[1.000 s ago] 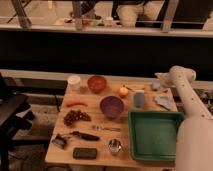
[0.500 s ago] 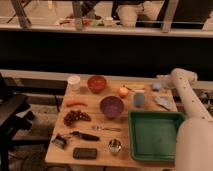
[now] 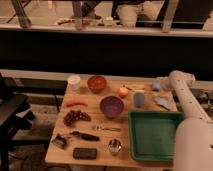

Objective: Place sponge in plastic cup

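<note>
Gripper (image 3: 161,81), jaws spread wide and holding nothing, hovers at the far right corner of the wooden table (image 3: 97,143) just above the light-blue sponge (image 3: 156,87) lying there, while the light-blue plastic cup (image 3: 139,99) stands upright between the sponge and the purple bowl (image 3: 111,106).

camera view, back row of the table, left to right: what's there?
Left to right: white cup → red bowl → round fruit → yellow piece → sponge; the gripper is by the sponge, at the far right.
</note>
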You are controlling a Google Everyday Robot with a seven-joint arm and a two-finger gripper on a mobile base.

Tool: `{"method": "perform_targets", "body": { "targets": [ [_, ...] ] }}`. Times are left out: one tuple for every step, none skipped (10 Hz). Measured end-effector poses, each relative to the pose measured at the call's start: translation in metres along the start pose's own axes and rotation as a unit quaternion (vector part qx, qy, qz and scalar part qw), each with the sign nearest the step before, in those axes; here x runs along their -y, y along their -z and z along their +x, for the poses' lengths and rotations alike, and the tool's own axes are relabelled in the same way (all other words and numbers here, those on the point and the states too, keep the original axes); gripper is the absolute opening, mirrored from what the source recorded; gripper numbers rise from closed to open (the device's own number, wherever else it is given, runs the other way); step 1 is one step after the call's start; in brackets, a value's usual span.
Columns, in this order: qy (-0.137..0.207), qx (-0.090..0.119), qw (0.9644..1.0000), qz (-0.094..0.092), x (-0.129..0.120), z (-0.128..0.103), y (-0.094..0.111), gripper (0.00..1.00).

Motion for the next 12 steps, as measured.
{"method": "perform_targets", "body": {
  "targets": [
    [0.000,-0.001,1.0000,0.001,0.0007,0.0000,-0.0017,0.73],
    [0.001,-0.003,1.0000,0.004,0.0029,0.0005,-0.0019,0.73],
    [0.002,-0.005,1.0000,0.007,0.0045,0.0014,-0.0019,0.73],
    [0.003,-0.006,0.9999,0.009,0.0056,0.0018,-0.0019,0.70],
    [0.007,-0.008,0.9999,0.012,0.0077,0.0016,-0.0013,0.67],
    [0.010,-0.009,0.9998,0.012,0.0073,0.0018,-0.0019,0.67],
    [0.013,-0.011,0.9998,0.011,0.0068,0.0033,-0.0019,0.64],
    [0.015,-0.012,0.9998,0.009,0.0039,0.0047,-0.0037,0.61],
    [0.017,-0.014,0.9997,0.008,0.0020,0.0062,-0.0045,0.59],
    [0.024,-0.016,0.9996,0.005,-0.0003,0.0074,-0.0059,0.53],
    [0.026,-0.017,0.9995,0.005,-0.0003,0.0076,-0.0058,0.51],
    [0.028,-0.018,0.9994,0.004,-0.0015,0.0075,-0.0064,0.51]
  ]
}}
